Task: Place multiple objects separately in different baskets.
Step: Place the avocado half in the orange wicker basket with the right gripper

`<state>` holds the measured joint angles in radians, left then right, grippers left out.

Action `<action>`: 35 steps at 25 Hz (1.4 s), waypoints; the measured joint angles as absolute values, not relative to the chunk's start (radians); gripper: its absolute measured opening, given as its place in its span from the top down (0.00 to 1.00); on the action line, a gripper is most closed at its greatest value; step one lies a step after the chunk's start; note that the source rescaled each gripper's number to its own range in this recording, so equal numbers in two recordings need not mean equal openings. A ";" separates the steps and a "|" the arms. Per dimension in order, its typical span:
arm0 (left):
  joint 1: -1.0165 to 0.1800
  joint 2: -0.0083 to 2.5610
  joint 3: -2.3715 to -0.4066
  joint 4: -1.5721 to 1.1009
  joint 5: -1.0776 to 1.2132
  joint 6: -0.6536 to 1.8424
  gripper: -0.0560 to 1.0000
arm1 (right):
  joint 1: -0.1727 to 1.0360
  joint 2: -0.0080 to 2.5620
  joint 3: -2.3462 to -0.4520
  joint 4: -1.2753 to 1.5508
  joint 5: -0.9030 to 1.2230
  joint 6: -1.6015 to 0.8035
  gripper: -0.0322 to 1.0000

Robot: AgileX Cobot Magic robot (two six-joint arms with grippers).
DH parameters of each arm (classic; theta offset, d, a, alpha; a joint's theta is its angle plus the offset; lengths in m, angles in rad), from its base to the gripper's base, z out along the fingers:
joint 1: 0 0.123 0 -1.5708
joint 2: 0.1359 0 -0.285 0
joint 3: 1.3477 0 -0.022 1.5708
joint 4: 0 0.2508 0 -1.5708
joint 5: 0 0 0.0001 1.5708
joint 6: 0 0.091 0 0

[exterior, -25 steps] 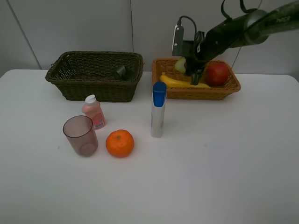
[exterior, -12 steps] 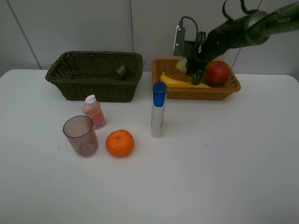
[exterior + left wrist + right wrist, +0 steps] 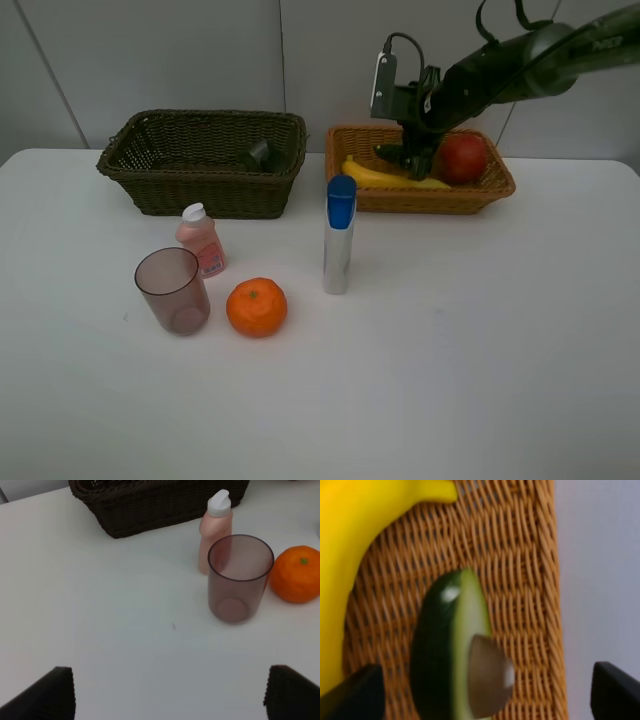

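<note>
upright tube (image 3: 339, 240) blocking the middle, cup (image 3: 174, 290), bottle (image 3: 201, 238), orange (image 3: 257, 306) crowded together at left, table (image 3: 480, 340) open at right

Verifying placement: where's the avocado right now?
In the high view, the avocado lies in the tan basket on the right, beside the banana, under the open right gripper.

A white table (image 3: 480, 380) under even light — behind it, a pale grey panelled wall (image 3: 150, 60).

Avocado half (image 3: 455, 650) beside banana (image 3: 355, 540), in basket (image 3: 520, 555).
</note>
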<state>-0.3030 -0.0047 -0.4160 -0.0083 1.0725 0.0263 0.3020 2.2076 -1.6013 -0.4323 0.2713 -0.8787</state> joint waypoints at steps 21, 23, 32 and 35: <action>-0.303 -0.005 -0.416 -0.008 1.073 0.026 0.00 | 0.302 2.208 -1.601 -0.431 0.263 -0.872 0.15; -0.303 -0.005 -0.416 -0.008 1.073 0.026 0.00 | 0.302 2.206 -1.601 -0.431 0.263 -0.872 0.15; -0.303 -0.005 -0.416 -0.008 1.073 0.026 0.00 | 0.302 2.143 -1.601 -0.400 0.269 -0.872 0.15; -0.303 -0.005 -0.416 -0.008 1.073 0.026 0.00 | 0.302 2.111 -1.601 -0.377 0.296 -0.872 0.15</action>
